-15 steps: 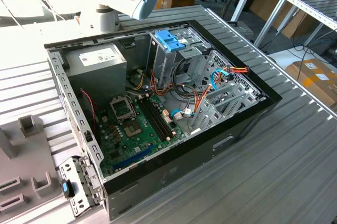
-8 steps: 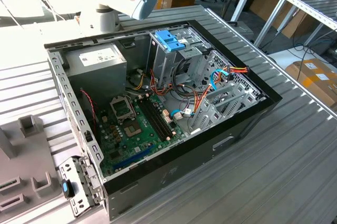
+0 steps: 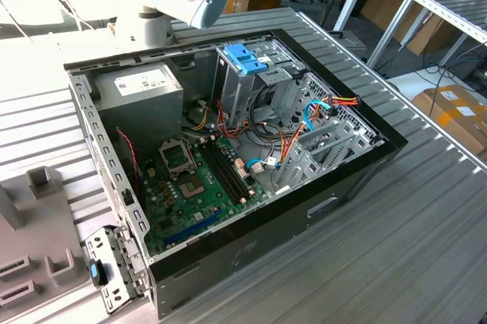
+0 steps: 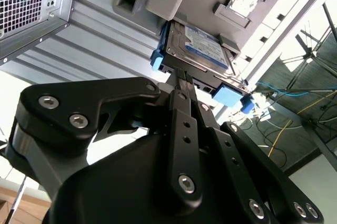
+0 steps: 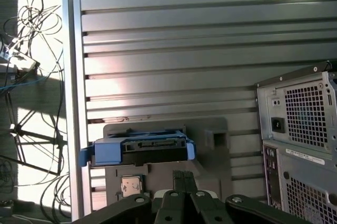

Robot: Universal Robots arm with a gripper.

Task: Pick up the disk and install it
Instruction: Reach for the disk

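Hovering at the near edge of the disk (image 4: 197,45), the gripper (image 4: 182,75) seems closed, empty; slatted table (image 5: 168,40) beyond.

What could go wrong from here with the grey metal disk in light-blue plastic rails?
1. The gripper has its fingers together near the grey blue-railed disk; pushed forward, they could strike its connector edge.
2. Its grey holder sits at the edge of the ribbed metal table, so a knocked disk might drop.
3. Orange and blue cables crowd the open black computer case and could snag.
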